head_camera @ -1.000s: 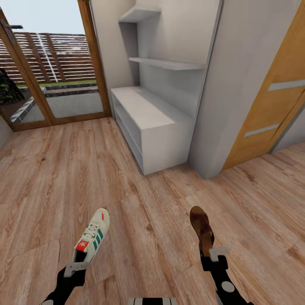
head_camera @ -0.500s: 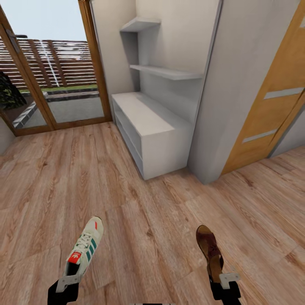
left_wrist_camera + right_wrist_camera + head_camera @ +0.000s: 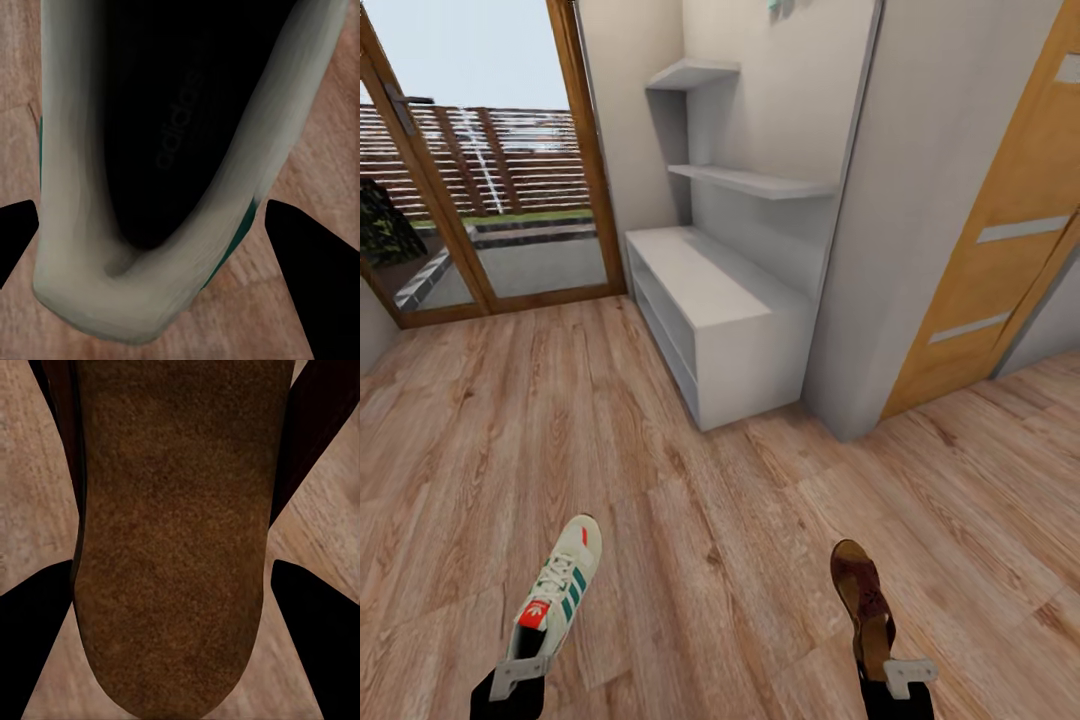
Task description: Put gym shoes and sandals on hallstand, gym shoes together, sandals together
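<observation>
A white gym shoe [image 3: 557, 587] with green stripes points its toe away from me at the lower left of the head view. My left gripper [image 3: 520, 676] is shut on its heel. In the left wrist view the shoe's dark opening [image 3: 172, 135] sits between the black fingers [image 3: 311, 262]. A dark brown sandal [image 3: 863, 603] at the lower right is held by its heel, with my right gripper [image 3: 907, 676] shut on it. Its tan footbed [image 3: 176, 532] shows large between the fingers [image 3: 34, 615]. The pale grey hallstand [image 3: 705, 280] stands ahead over the wood floor [image 3: 700, 520], well beyond both grippers.
Glass doors [image 3: 480, 170] with brown frames stand left of the hallstand. A grey wall corner [image 3: 900, 220] juts out on its right, and past it is a wooden door [image 3: 1010, 240]. Two wall shelves [image 3: 750, 182] hang above the bench top. Open floor lies between me and the hallstand.
The whole picture has shifted downward, so the camera has moved. Both shoes sit lower in the view and stay gripped at their heels.
</observation>
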Controlling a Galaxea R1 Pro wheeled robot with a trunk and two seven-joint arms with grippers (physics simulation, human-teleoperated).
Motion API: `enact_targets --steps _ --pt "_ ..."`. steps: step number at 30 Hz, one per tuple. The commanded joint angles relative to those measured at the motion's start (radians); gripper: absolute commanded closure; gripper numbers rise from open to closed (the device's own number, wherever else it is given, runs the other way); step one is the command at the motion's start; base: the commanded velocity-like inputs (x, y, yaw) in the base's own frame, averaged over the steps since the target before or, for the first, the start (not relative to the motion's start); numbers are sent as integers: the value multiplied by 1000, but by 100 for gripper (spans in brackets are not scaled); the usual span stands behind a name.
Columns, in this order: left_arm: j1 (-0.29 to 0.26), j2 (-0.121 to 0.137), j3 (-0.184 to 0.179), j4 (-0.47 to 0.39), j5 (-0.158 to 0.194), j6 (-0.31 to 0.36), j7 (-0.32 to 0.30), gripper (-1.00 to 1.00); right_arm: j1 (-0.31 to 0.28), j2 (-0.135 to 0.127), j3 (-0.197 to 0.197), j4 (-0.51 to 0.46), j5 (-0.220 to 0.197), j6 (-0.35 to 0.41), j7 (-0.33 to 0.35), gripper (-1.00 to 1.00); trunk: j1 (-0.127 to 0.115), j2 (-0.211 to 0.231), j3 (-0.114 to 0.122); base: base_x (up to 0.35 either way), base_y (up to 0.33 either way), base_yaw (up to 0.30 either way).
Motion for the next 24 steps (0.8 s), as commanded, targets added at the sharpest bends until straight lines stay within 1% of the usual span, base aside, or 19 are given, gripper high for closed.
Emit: enact_targets --steps 1,11,24 --pt "0 -2 8 1 -9 -4 -8 100 -1 0 -4 2 10 -3 -5 100 0 0 1 -134 122 0" --pt "1 -3 8 2 -8 -4 -8 100 -1 2 -4 4 10 -3 -5 100 0 0 15 -226 204 0" --pt "1 -2 7 10 -8 -5 -8 100 -1 0 -4 1 10 -4 -6 100 0 0 17 -241 229 0"
